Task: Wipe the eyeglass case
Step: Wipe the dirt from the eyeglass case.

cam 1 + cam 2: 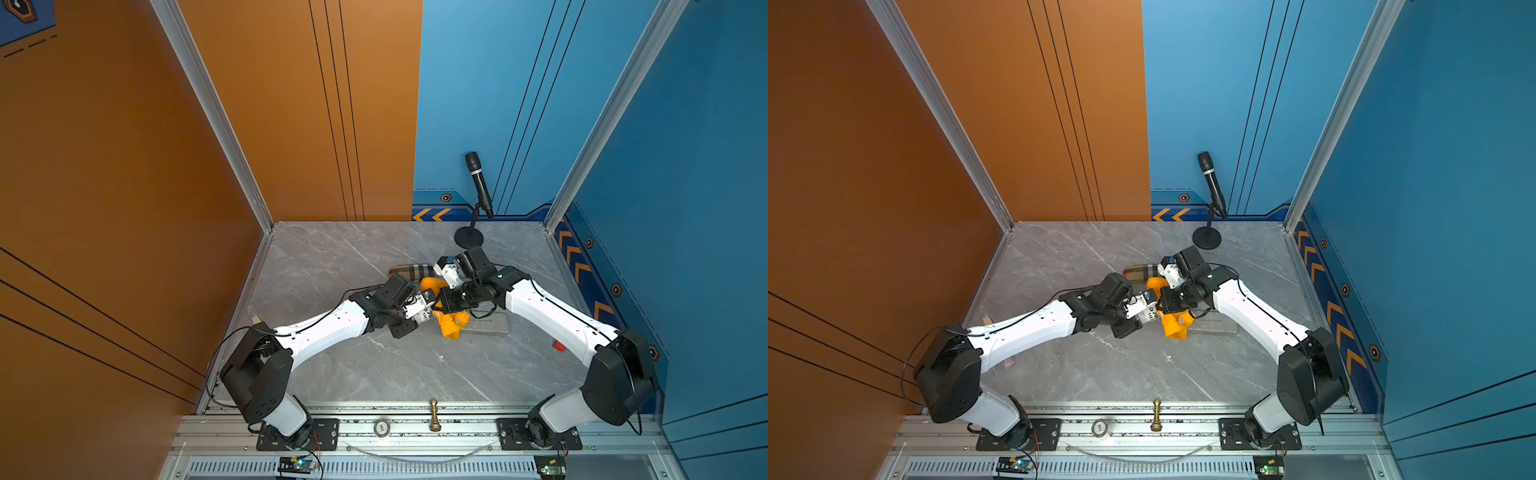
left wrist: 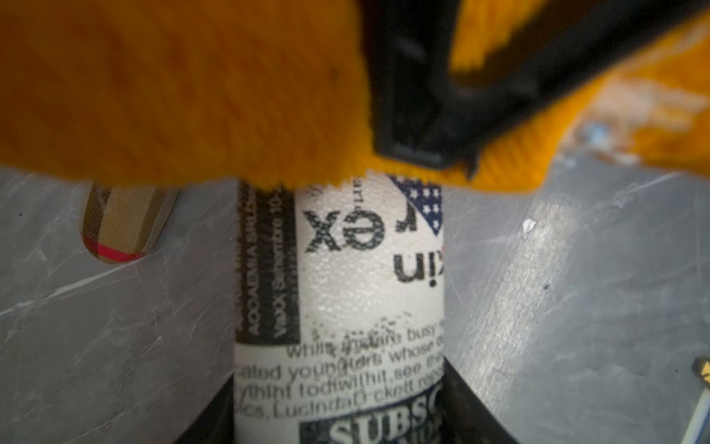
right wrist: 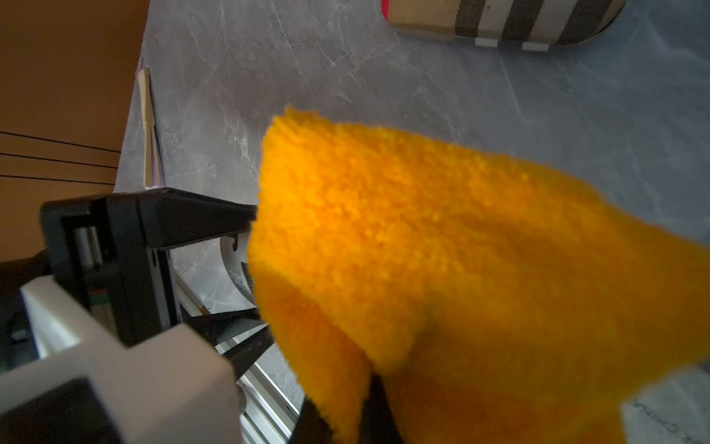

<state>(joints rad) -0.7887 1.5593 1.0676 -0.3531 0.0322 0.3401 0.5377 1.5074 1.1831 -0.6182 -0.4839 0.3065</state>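
Marble table [image 1: 395, 374] with plaid case [image 1: 410, 271], microphone stand [image 1: 468, 238]

White arms [image 1: 328, 326] — black joints [image 1: 257, 374] (thin cables [image 1: 209, 370])

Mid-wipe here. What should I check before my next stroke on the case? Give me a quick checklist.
1. Left gripper shut on the newsprint case: ok.
2. Right gripper shut on the orange cloth: ok.
3. Cloth over the case's far end: ok; actual contact, cannot tell.
4. Case surface clean: not ok, dark specks show by the small print.
5. Plaid case lying on the table, apart from the cloth: ok.
6. Right arm's clearance from the microphone stand: cannot tell.
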